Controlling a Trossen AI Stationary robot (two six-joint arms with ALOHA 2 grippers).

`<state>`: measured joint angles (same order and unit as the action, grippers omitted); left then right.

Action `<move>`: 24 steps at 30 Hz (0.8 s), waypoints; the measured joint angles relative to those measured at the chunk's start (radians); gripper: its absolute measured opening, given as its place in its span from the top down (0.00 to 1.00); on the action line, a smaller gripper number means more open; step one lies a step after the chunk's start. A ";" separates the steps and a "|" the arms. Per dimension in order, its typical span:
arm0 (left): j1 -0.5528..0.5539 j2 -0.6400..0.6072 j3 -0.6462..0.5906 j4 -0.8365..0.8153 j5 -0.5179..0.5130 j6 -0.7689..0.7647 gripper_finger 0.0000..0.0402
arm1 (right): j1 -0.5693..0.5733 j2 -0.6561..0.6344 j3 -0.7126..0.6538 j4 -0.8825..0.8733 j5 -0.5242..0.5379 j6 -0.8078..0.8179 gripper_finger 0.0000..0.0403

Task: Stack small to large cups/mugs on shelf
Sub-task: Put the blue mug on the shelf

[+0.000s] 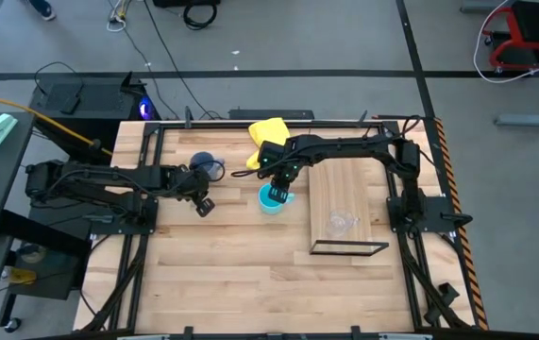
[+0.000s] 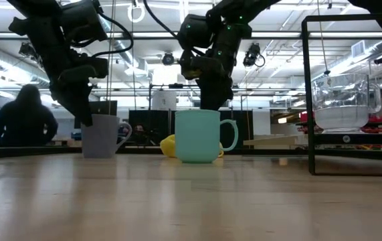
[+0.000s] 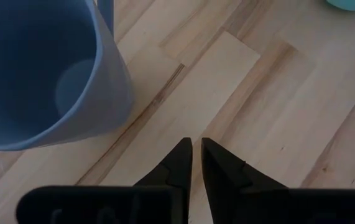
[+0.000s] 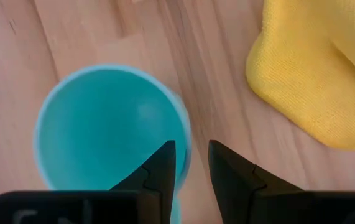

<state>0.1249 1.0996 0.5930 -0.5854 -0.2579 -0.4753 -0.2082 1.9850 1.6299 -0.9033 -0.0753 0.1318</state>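
Note:
The cyan mug (image 1: pixel 272 199) stands upright on the table, handle (image 2: pixel 229 134) toward the table's right. My right gripper (image 4: pixel 193 155) hangs over it, pointing down, open by a narrow gap, one finger inside the rim and one outside. The grey-blue mug (image 1: pixel 208 167) stands upright to the cyan mug's left. My left gripper (image 3: pixel 196 152) is shut above bare wood on the near side of that mug (image 3: pixel 40 74), apart from it. The clear glass cup (image 1: pixel 342 223) sits on the shelf (image 1: pixel 345 184). My right gripper comes down from above over the cyan mug's rim (image 4: pixel 184 134) on the side toward the yellow cloth, one finger on each side of the wall. Whether the fingers touch the rim, I cannot tell. The mug stands with its base on the table (image 2: pixel 199 159).
A yellow cloth (image 1: pixel 269 130) lies at the table's far edge, just behind the cyan mug. The shelf's black frame (image 2: pixel 309 94) rises at the table's right. Bare planks (image 1: pixel 241 274) stretch across the near half of the table. A person (image 2: pixel 23 120) sits beyond the table.

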 joint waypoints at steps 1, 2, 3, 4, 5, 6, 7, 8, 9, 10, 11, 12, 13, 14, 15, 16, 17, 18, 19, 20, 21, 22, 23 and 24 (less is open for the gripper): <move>0.000 0.000 0.000 0.000 0.000 0.000 0.89 | 0.000 0.000 0.000 0.000 0.000 0.003 0.75; 0.000 0.000 0.000 0.000 0.000 0.000 0.89 | 0.001 0.000 0.000 0.000 0.000 0.006 0.75; 0.000 0.000 0.000 0.000 0.000 0.000 0.89 | 0.002 0.000 0.000 -0.004 0.000 0.007 0.75; 0.000 0.000 0.000 0.000 0.000 -0.001 0.89 | 0.004 0.000 0.000 -0.009 0.000 0.007 0.75; 0.000 0.000 0.000 0.000 0.000 -0.002 0.89 | 0.007 0.000 -0.003 -0.009 0.000 0.007 0.75; 0.000 0.000 0.000 0.000 0.000 -0.003 0.89 | 0.008 -0.001 -0.009 -0.004 0.001 0.008 0.75; 0.000 0.000 0.000 0.000 0.000 -0.003 0.89 | 0.009 -0.001 -0.014 -0.005 0.001 0.012 0.75; 0.000 0.000 0.000 0.000 0.000 -0.003 0.90 | 0.009 0.000 -0.017 -0.010 0.004 0.017 0.75; 0.000 0.000 0.000 0.000 0.000 -0.003 0.90 | 0.009 0.000 -0.018 -0.011 0.004 0.022 0.75; 0.000 0.000 0.000 0.000 0.000 -0.003 0.90 | 0.009 -0.001 -0.018 -0.009 0.005 0.025 0.75; 0.000 0.000 0.000 0.000 0.000 -0.003 0.90 | 0.009 -0.001 -0.018 -0.007 0.005 0.026 0.75; 0.000 0.000 0.000 0.000 0.000 -0.003 0.89 | 0.009 -0.001 -0.018 -0.008 0.006 0.026 0.75; 0.000 0.000 0.000 0.000 0.000 -0.003 0.89 | 0.009 -0.001 -0.018 -0.010 0.007 0.029 0.75; 0.000 0.000 0.000 0.000 0.000 -0.002 0.89 | 0.009 -0.001 -0.018 -0.011 0.008 0.031 0.75; 0.000 0.000 0.000 0.000 0.000 -0.002 0.89 | 0.009 -0.001 -0.018 -0.011 0.008 0.034 0.75; 0.000 0.000 0.000 0.000 0.000 -0.002 0.89 | 0.009 -0.001 -0.018 -0.011 0.008 0.034 0.75; 0.000 0.000 0.000 0.000 0.000 -0.002 0.89 | 0.009 -0.001 -0.018 -0.012 0.010 0.039 0.75; 0.000 0.000 0.000 0.000 0.000 -0.002 0.89 | 0.009 -0.001 -0.018 -0.012 0.020 0.054 0.75; 0.000 0.000 0.000 0.000 0.000 -0.003 0.89 | 0.009 -0.001 -0.018 -0.011 0.030 0.069 0.76; 0.000 0.000 0.000 0.000 0.000 -0.003 0.89 | 0.009 -0.001 -0.018 -0.011 0.031 0.076 0.77; 0.000 0.000 0.000 0.000 0.000 -0.003 0.90 | 0.008 -0.001 -0.018 -0.012 0.034 0.078 0.79; 0.000 0.000 0.000 0.000 0.000 -0.003 0.90 | 0.008 -0.001 -0.018 -0.012 0.034 0.079 0.81; 0.000 0.000 0.000 0.000 0.000 -0.004 0.90 | 0.008 -0.001 -0.018 -0.012 0.034 0.079 0.83; 0.000 0.000 0.000 -0.001 0.000 -0.004 0.90 | 0.009 -0.001 -0.018 -0.012 0.034 0.082 0.86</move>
<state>0.1249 1.0996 0.5930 -0.5859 -0.2577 -0.4789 -0.1997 1.9842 1.6119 -0.9150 -0.0414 0.2140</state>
